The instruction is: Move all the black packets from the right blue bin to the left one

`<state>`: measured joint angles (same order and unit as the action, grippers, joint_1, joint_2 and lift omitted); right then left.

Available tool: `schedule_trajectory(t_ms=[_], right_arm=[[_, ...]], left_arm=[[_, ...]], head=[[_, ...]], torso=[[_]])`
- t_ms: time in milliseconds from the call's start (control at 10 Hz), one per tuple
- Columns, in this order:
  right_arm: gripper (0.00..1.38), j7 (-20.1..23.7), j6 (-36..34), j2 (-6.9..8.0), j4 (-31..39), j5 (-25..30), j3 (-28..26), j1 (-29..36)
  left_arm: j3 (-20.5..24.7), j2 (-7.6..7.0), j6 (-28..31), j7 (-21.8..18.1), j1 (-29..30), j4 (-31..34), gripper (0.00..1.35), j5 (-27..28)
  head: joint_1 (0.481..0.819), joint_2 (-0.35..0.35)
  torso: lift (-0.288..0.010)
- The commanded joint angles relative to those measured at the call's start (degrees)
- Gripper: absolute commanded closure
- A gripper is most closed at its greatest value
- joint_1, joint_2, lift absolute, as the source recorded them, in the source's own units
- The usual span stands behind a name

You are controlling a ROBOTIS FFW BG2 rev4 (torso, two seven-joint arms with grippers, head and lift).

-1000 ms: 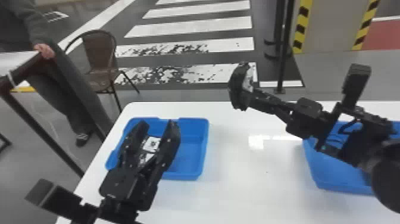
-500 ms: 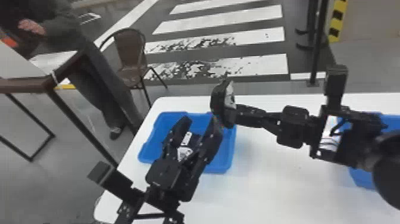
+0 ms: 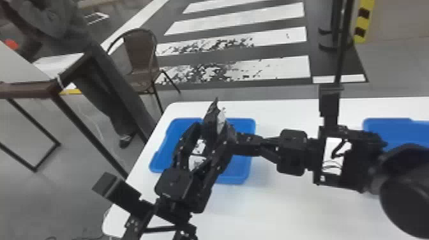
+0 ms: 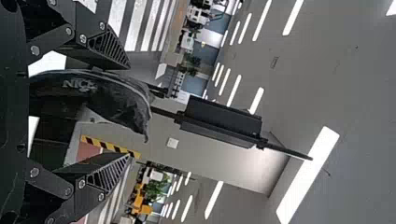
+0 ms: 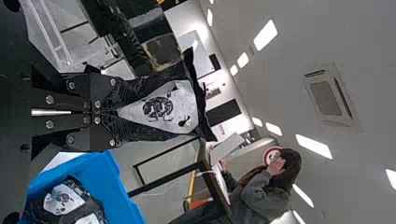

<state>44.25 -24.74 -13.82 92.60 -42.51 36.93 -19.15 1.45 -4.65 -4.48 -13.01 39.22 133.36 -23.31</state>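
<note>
Right gripper (image 3: 234, 138) clenches a black packet (image 3: 210, 121) between the spread fingers of the left gripper (image 3: 213, 130); beneath both, the blue bin (image 3: 234, 179) holds more packets (image 5: 63, 200).

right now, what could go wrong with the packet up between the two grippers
If the right gripper, shut on the black packet, lets go while the left gripper stands open, the packet could drop. The grippers are crowded together, so shifting either might knock the other. The packet is pinched at one end only, so a bump might fold or twist it.
</note>
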Motion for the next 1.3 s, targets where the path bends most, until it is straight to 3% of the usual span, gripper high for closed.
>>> schedule_trajectory(t_ms=[0, 100, 200, 300, 400, 800, 900, 1100, 1200], right_arm=[[1.14, -0.1, -0.1, 0.02, -0.1, -0.7, 1.2, 0.2], [1.14, -0.2, -0.1, -0.07, 0.1, -0.7, 1.2, -0.3], [1.14, -0.3, 0.0, -0.07, 0.1, -0.7, 1.1, -0.4], [1.14, -0.3, 0.0, -0.07, 0.1, -0.8, 1.1, -0.7], [1.14, -0.3, 0.1, -0.07, 0.1, -0.8, 1.1, -0.7], [1.14, -0.5, 1.5, -0.07, -0.6, -1.3, 0.8, -1.4], [1.02, -0.8, 2.2, 0.02, -0.8, -2.5, 0.7, -1.4], [0.16, -1.0, 4.9, 0.02, -0.8, -2.9, -3.2, 0.6], [0.00, -1.1, 5.3, 0.02, 0.4, -1.9, -7.7, 3.0]], left_arm=[[0.1, 0.08, 0.5, 0.0, 0.0, -0.1, 0.41, 0.0], [-0.1, 0.08, 2.4, 0.0, -0.1, -0.1, 0.48, 0.3], [-0.1, -0.18, 5.6, -0.4, -0.4, 0.9, 1.03, 2.9], [0.5, -0.44, 10.0, -0.4, -0.6, 3.8, 1.21, 6.2], [1.4, -0.44, 11.6, -0.1, 0.0, 7.2, 1.23, 11.0], [1.6, -0.44, 10.1, 1.1, 1.3, 8.7, 1.23, 12.2], [1.9, -0.36, 8.8, 1.2, 1.4, 8.7, 1.23, 12.1], [2.5, -0.36, 5.7, 2.7, 1.4, 8.6, 1.23, 12.0], [3.6, -0.01, 6.2, 3.0, 0.4, 7.5, 1.23, 12.7]], head=[[0.695, 0.350], [0.695, 0.350], [0.695, 0.350], [0.695, 0.350], [0.695, 0.350], [0.695, 0.350], [0.695, 0.350], [0.695, 0.350], [0.679, 0.350]], torso=[[-0.140], [-0.140], [-0.140], [-0.140], [-0.140], [-0.140], [-0.140], [-0.140], [-0.140]])
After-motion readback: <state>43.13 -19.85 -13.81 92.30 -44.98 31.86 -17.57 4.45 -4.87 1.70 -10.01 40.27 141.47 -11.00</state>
